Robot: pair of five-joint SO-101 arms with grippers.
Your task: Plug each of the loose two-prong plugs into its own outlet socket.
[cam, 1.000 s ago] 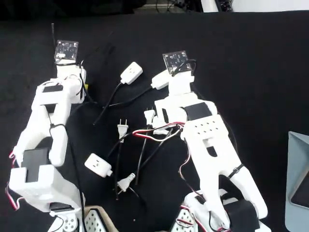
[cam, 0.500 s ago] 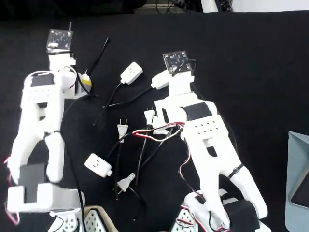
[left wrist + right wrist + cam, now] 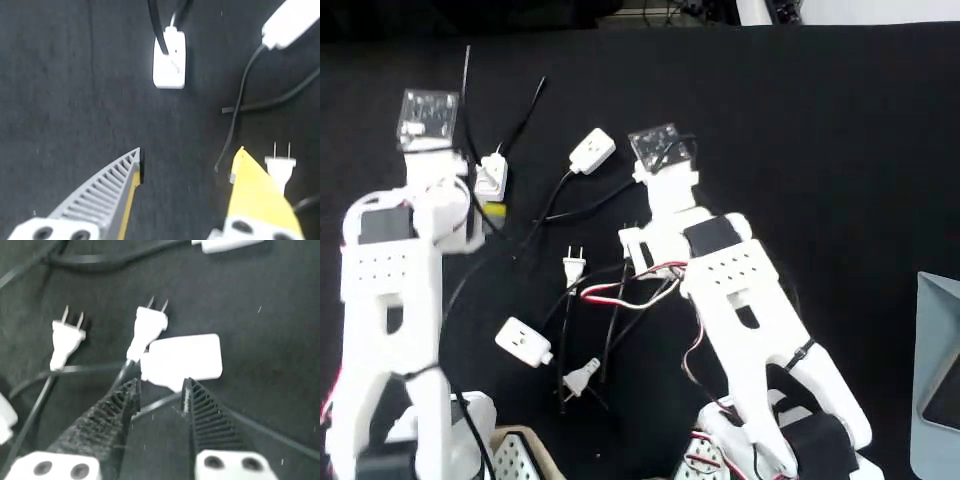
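Right gripper [image 3: 161,382]: released, just short of the outlet socket [image 3: 182,362]. Square your jaws on its body, avoiding the plug [image 3: 147,327] beside it. Left gripper [image 3: 189,150]: released.

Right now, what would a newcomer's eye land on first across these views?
Two white arms stand over a black table strewn with white plugs and outlet sockets on tangled black cords. The right gripper hangs open, its fingers just short of one socket, with a loose two-prong plug right beside it.
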